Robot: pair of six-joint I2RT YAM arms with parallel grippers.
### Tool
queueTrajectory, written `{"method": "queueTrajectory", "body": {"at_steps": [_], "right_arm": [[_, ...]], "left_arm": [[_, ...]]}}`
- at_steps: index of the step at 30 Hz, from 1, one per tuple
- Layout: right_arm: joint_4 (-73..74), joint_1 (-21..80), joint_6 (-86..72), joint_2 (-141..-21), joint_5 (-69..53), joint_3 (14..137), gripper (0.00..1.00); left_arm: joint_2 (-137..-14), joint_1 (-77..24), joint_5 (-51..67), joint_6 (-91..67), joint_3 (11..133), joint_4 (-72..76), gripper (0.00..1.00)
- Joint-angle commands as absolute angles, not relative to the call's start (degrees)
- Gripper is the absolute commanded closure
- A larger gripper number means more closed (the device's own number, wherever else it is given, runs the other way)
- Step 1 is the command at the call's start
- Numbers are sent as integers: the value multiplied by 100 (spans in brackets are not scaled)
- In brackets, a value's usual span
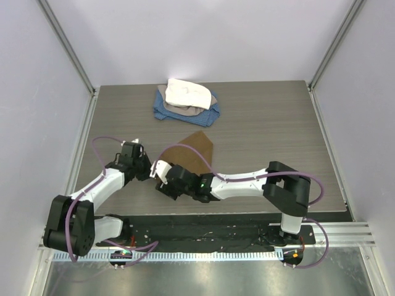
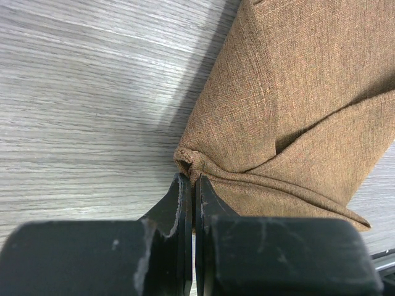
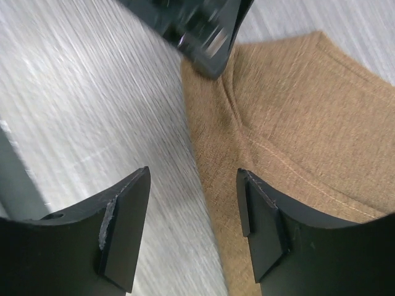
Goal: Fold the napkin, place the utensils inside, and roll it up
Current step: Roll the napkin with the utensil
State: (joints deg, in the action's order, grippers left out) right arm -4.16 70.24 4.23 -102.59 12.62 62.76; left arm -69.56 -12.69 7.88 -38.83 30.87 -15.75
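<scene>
The tan-brown napkin [image 1: 196,150] lies folded on the wooden table, its near-left corner under the two grippers. In the left wrist view the napkin [image 2: 290,111] fills the right side, and my left gripper [image 2: 193,177] is shut with its tips pinching a bunched corner of the cloth. My left gripper [image 1: 148,169] sits at the napkin's left edge. My right gripper [image 1: 160,180] is just beside it. In the right wrist view my right gripper [image 3: 194,182] stands open, straddling the napkin's [image 3: 296,123] edge just above the cloth. The utensils are out of view.
A pile of cloths, white [image 1: 185,92] on top of blue [image 1: 168,113], lies at the back of the table [image 1: 271,129]. Grey walls close in the left, right and far sides. The left gripper's body [image 3: 197,28] hangs close ahead of the right gripper.
</scene>
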Motion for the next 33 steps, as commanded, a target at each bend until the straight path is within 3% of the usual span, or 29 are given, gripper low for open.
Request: {"method": "queueTrajectory", "body": {"at_steps": [1,20,23,30,33], "right_arm": [[-949,7163,887,-10538,1793,6442,36],[-1160,7251,1503,-11452,2830,6557,42],[-1099,7251,1573,-11540,2725,6557,47],[-441,7251,1784,-11680,2163,6688,72],[-90,7251,1819,-11733,1943,6864,82]], "left_arm": [[-6996,-1204,949,-3920,3313,-1652,100],[-7084,-1169,879,-3850,3305,-1591,100],[-7075,-1178,923,-3850,3313,-1565,100],[-7093,-1178,1002,-3841,3270,-1424,100],[-7128,-1178,976,-3850,3296,-1389,90]]}}
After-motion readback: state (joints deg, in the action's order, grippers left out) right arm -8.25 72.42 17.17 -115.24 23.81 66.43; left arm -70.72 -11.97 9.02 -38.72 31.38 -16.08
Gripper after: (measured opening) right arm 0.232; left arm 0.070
